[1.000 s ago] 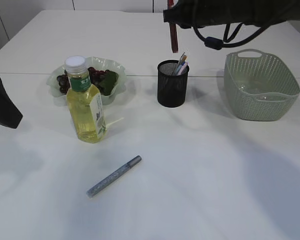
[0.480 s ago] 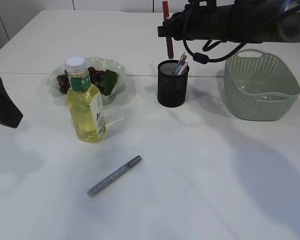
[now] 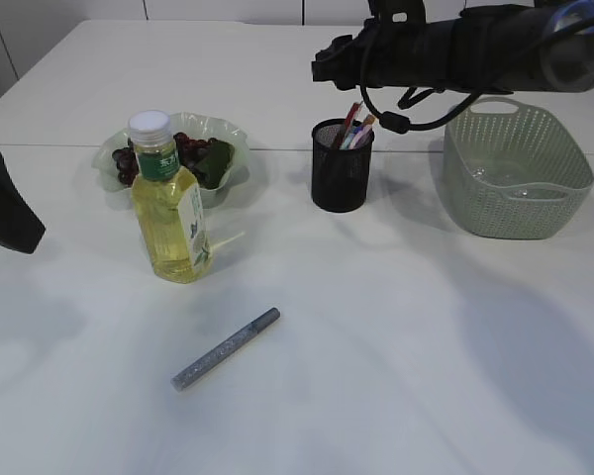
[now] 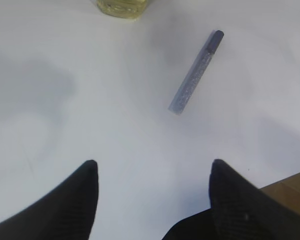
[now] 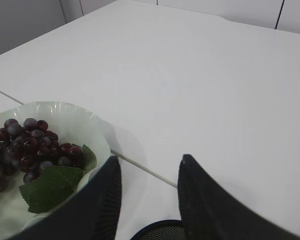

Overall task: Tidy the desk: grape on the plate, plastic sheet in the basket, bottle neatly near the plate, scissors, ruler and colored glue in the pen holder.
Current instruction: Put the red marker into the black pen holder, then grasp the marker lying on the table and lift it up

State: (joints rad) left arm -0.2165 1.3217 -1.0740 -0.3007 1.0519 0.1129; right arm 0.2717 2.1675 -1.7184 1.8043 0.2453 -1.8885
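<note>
Right gripper (image 5: 147, 192) above the pen holder (image 3: 342, 166), jaws apart with nothing between them; a red item (ruler or scissors, cannot tell which) leans inside the holder among other tools. Left gripper (image 4: 152, 192) high over the table (image 3: 406, 336), jaws wide and empty, with the glue stick (image 4: 196, 71) lying flat just ahead of it. In the exterior view the glue stick (image 3: 225, 348) rests in front of the bottle (image 3: 168, 203), which stands upright next to the plate (image 3: 223, 129); the grapes (image 5: 25, 147) sit on the plate. The basket (image 3: 520, 168) stands well right of the holder; a plastic sheet inside cannot be confirmed.

Judged remaining step: glue stick into the holder. Risks:
- The stick lies flat on a smooth surface; fingers closing off-centre could roll or skid it away.
- A careless approach could knock the nearby bottle over.
- The holder is already crowded, so the stick may catch on leaning tools and tip the holder.
- The right arm hovering over the holder could obstruct delivery.
</note>
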